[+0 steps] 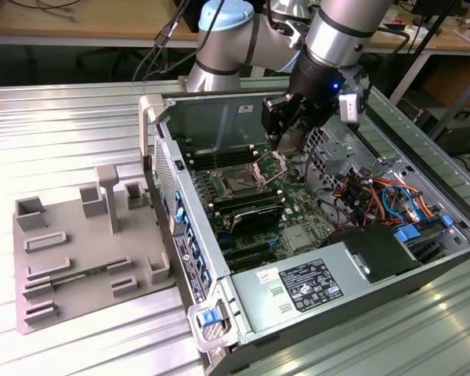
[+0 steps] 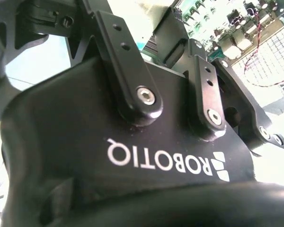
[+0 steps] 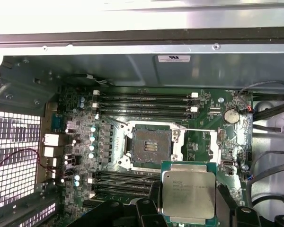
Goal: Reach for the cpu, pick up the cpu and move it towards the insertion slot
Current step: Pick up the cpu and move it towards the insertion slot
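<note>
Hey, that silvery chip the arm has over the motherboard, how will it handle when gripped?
The chip is a flat metal-topped square, so probably stiff and light. Its smooth lid may be slippery. Held by the end effector near the open socket, it likely needs gentle, level handling.

cpu (image 3: pixel 188 190): lower edge seemingly cut by frame | fingers (image 3: pixel 151 208): tips hidden under cpu

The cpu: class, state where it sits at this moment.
In the first wrist view the cpu is held in the gripper above the green circuit board, just beside the open insertion slot, not yet over it.
</note>
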Robot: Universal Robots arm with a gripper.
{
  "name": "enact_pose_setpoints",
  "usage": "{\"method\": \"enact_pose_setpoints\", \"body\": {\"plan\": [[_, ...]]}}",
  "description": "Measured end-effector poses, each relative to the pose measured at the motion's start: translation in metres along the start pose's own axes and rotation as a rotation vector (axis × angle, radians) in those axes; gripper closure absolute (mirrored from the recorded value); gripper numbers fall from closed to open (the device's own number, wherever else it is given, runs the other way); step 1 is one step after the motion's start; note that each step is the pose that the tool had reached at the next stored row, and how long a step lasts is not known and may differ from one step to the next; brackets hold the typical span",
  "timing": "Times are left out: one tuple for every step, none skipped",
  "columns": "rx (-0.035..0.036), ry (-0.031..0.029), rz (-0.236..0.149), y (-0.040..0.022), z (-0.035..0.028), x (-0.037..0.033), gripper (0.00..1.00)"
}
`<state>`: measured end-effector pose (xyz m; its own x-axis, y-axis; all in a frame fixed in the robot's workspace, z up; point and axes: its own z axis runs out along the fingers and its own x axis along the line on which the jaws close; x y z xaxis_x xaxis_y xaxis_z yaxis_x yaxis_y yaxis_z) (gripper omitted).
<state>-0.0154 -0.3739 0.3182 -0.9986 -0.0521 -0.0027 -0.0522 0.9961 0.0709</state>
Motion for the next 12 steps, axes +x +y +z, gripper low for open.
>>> {"method": "enact_pose_setpoints", "body": {"plan": [[0.0000, 0.0000, 0.000, 0.0010, 0.0001, 0.0000, 0.46], [0.0000, 0.0000, 0.000, 0.0018, 0.0002, -0.0001, 0.46], [0.0000, 0.0000, 0.000, 0.0029, 0.0003, -0.0002, 0.46], [0.0000, 0.0000, 0.000, 0.0037, 0.0004, -0.0002, 0.46], [0.0000, -0.0001, 0.000, 0.0047, 0.0005, -0.0002, 0.46], [0.0000, 0.0000, 0.000, 0.0055, 0.0006, -0.0003, 0.46], [0.0001, 0.0001, 0.000, 0.0061, 0.0006, -0.0004, 0.46], [0.0000, 0.0000, 0.000, 0.0064, 0.0007, -0.0003, 0.46], [0.0000, 0.0000, 0.000, 0.0065, 0.0008, -0.0003, 0.46], [0.0000, 0.0000, 0.000, 0.0067, 0.0008, -0.0003, 0.46], [0.0000, 0.0000, 0.000, 0.0068, 0.0008, -0.0004, 0.46], [0.0000, 0.0000, 0.000, 0.0068, 0.0008, -0.0003, 0.46]]}}
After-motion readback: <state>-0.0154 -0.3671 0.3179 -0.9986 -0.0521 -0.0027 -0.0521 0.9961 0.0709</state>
